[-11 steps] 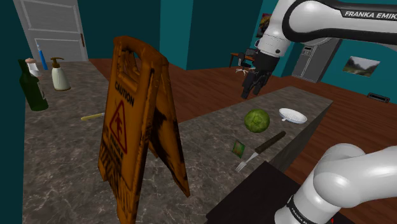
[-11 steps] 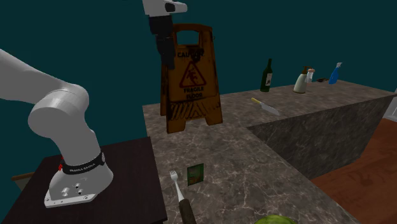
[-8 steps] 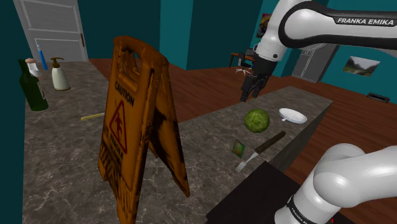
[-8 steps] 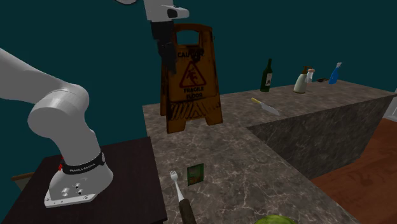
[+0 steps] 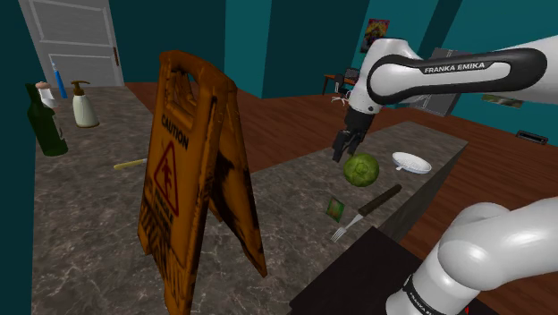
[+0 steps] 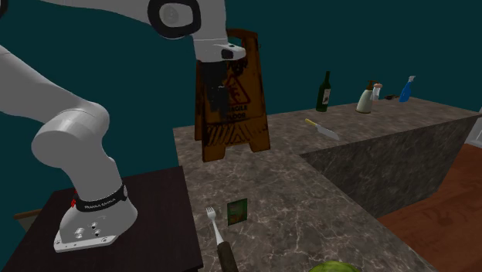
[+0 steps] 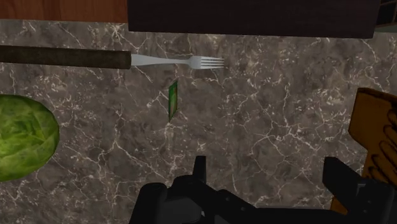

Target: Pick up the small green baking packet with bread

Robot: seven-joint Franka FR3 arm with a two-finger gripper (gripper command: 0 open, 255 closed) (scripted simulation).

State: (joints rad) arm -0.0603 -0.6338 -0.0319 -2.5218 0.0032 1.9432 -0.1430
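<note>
On marbled counter [image 7: 267, 114]: one green packet [image 7: 172, 100], one fork [image 7: 149, 60], one cabbage [image 7: 25, 137]; gripper [image 7: 267, 173] spread, empty

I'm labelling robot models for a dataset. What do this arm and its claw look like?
The arm has glossy white rounded links with dark joints. A black band along one link carries white FRANKA EMIKA lettering. The claw is all black, with two blocky fingers. No loose cables show.
</note>
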